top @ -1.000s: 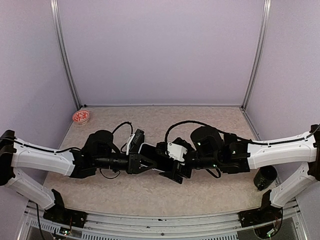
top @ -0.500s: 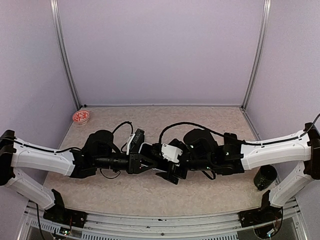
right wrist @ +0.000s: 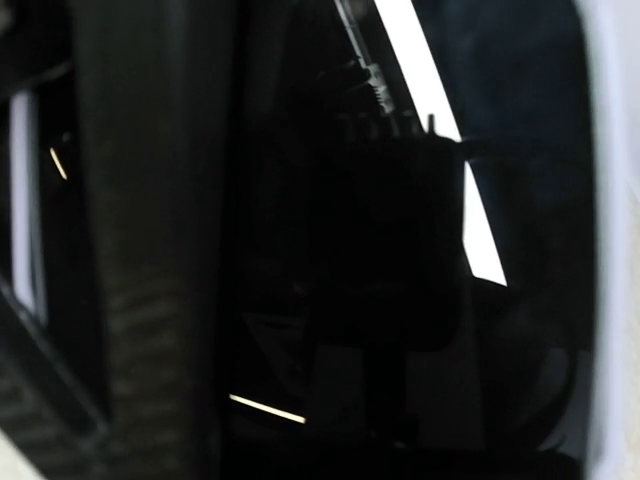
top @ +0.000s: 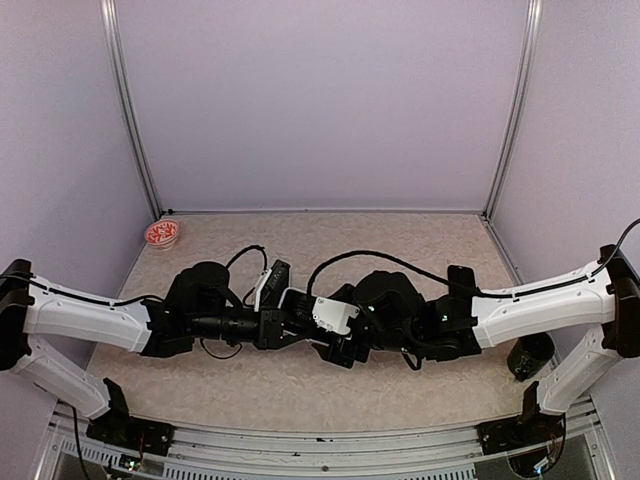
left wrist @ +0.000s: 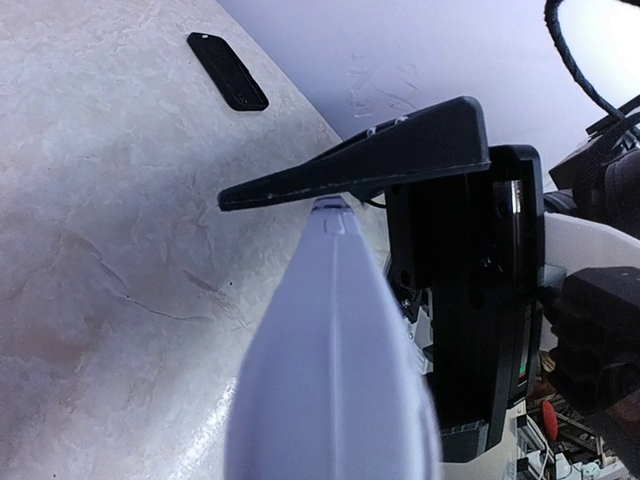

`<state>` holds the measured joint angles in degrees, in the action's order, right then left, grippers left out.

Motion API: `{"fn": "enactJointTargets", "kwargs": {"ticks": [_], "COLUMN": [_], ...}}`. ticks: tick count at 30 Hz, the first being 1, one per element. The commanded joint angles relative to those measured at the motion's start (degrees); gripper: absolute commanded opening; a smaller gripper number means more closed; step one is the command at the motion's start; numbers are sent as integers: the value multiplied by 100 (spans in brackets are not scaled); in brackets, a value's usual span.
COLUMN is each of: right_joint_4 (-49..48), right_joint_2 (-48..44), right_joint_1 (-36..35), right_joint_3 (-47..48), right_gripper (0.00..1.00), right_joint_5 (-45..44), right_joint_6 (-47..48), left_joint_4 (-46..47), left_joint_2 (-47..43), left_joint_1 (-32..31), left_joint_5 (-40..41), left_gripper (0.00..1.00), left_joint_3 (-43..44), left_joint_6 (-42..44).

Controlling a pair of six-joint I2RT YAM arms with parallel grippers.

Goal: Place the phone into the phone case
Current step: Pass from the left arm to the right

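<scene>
Beige marbled desk (top: 420, 245), with a red dish at its back left corner and a black cup at its right edge. A white-and-black left arm (top: 80, 320) and right arm (top: 540, 305) meet at its centre. The left end effector (top: 298, 322) is pinched narrow on a pale lilac phone case (left wrist: 335, 350), seen edge-on. The right end effector (top: 330, 348) crowds against it (its width cannot be told, the view is too dark). The black shape just beside the case is this right gripper.

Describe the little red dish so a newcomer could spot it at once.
Start at the beige table, then go to its far left corner beside the metal post. The dish sits there alone: small, round, red-patterned, unlike the black and white arms.
</scene>
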<state>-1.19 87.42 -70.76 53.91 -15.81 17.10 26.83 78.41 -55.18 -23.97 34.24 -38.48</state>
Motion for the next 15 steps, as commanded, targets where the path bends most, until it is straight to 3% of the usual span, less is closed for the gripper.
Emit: {"fn": "enactJointTargets", "kwargs": {"ticks": [1, 6, 9, 12, 15], "right_joint_4": [-138, -75, -51, -69, -94], "right_joint_2": [-199, -249, -244, -259, -317], "right_joint_1": [-78, -78, -79, -78, -78], "right_joint_3": [-34, -53, -56, -52, -91], "right_gripper": [87, 66, 58, 55, 54], "right_joint_5": [-111, 127, 235, 207, 174], "right_joint_6": [94, 55, -34, -101, -201], "left_joint_4": [356, 459, 472, 464, 469], "left_joint_2": [49, 66, 148, 192, 145], "left_joint_1": [-28, -27, -24, -15, -3], "left_joint_5": [-35, -50, -86, -112, -96], "left_gripper": [0, 0, 4, 20, 48], "left_joint_3": [241, 144, 165, 241, 268], "left_joint_6": [98, 79, 81, 87, 94]}}
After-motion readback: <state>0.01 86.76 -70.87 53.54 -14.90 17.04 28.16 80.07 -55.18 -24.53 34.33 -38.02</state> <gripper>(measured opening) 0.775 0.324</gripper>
